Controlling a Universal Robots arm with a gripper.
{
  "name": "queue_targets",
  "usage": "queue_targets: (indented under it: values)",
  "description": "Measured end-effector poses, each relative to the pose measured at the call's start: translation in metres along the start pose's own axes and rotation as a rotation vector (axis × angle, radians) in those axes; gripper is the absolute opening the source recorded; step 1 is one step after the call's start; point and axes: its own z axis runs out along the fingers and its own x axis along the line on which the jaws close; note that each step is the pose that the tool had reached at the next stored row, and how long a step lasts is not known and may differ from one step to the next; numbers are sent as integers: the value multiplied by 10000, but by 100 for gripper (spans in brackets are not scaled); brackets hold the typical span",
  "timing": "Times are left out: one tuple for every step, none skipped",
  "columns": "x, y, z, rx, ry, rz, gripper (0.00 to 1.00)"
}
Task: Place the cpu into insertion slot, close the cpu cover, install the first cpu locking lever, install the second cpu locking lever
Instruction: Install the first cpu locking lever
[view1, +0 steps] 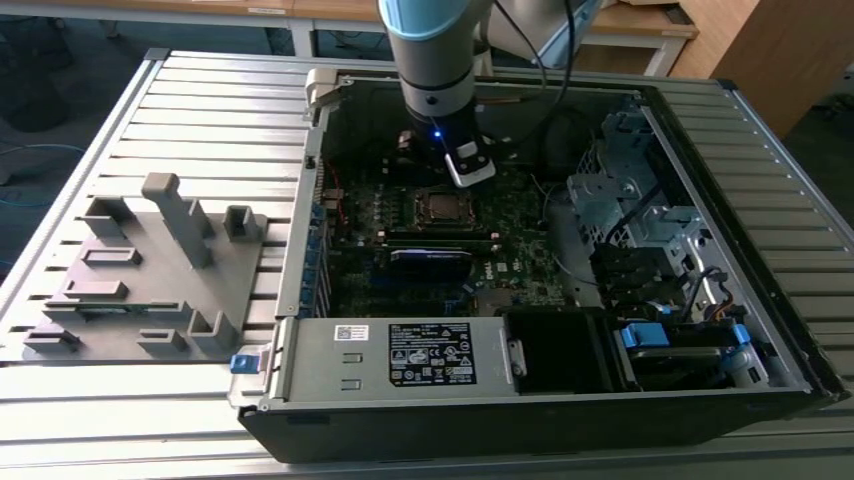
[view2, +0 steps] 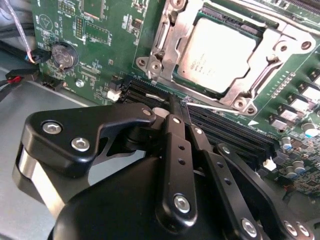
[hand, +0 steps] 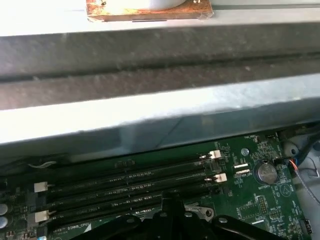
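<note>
In the exterior view, the arm hung over the open case (view1: 561, 250) on the worktop (view1: 160, 110), the gripper (view1: 466, 168) at 12 o'clock of the cpu (view1: 439, 206). In the second wrist view, the cpu (view2: 222, 55) sat under the cover (view2: 176, 30), jaws clenched, empty. In the first wrist view, memory slots (hand: 125, 182) crossed the board.

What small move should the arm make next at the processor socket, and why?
Probably press the thin silver wire lever down toward its latch. The dull silver-grey square cpu already sits under the closed dark-silver metal frame cover, and the tip of the black pincer is right at that lever's end.
</note>
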Motion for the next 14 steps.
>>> queue_targets:
  values:
    - [7, 3, -1, 3, -9, -4, 10]
    - [12, 6, 0, 11, -25, -9, 10]
    - [15, 6, 0, 22, -45, -14, 10]
    - [15, 6, 1, 35, -65, -11, 10]
    - [15, 6, 3, 51, -85, 10, 10]
    - [15, 6, 4, 67, -102, 50, 10]
    - [16, 5, 5, 83, -121, 100, 10]
    - [16, 5, 7, 96, -138, 142, 10]
    - [17, 6, 9, 105, -151, 172, 10]
    - [19, 7, 10, 109, -162, 186, 10]
    - [25, 10, 10, 112, -173, 190, 10]
    - [33, 12, 10, 111, -192, 185, 10]
    - [41, 12, 10, 102, -228, 176, 10]
    - [51, 10, 11, 87, -289, 160, 10]
